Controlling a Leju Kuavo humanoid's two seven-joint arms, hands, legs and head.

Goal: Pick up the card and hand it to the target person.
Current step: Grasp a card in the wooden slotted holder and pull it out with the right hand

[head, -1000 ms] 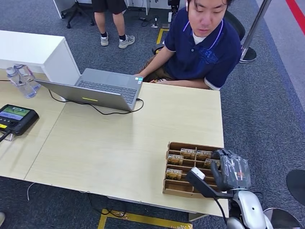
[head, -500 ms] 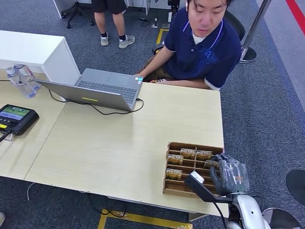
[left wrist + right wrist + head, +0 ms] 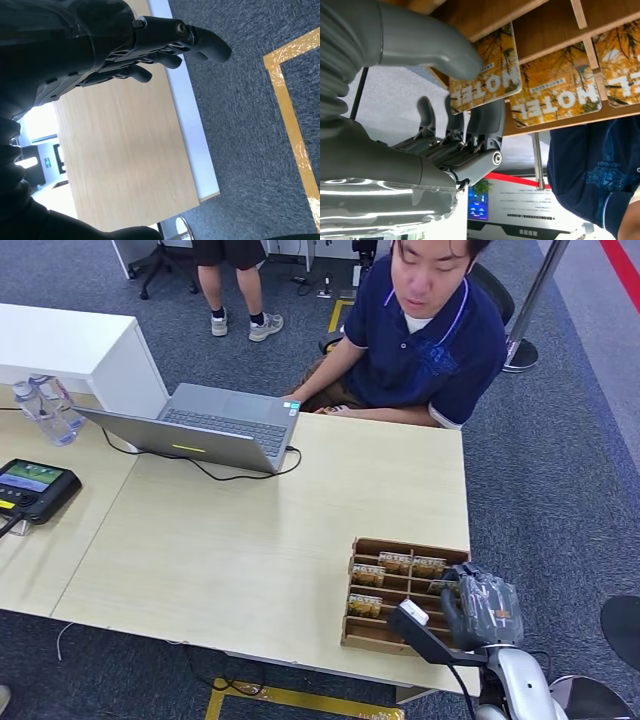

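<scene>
Right wrist view: fingers pinch card.

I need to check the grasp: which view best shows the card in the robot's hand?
The right wrist view: the card sits close up, pinched between thumb and fingers of the right hand. In the head view that hand hides it. The left wrist view faces table and carpet.

In front of me a pale wood counter stands on dark grey carpet marked with yellow tape lines. A second wooden counter adjoins it on my left, and a white cabinet stands behind that one. A black chair base sits far back.
</scene>
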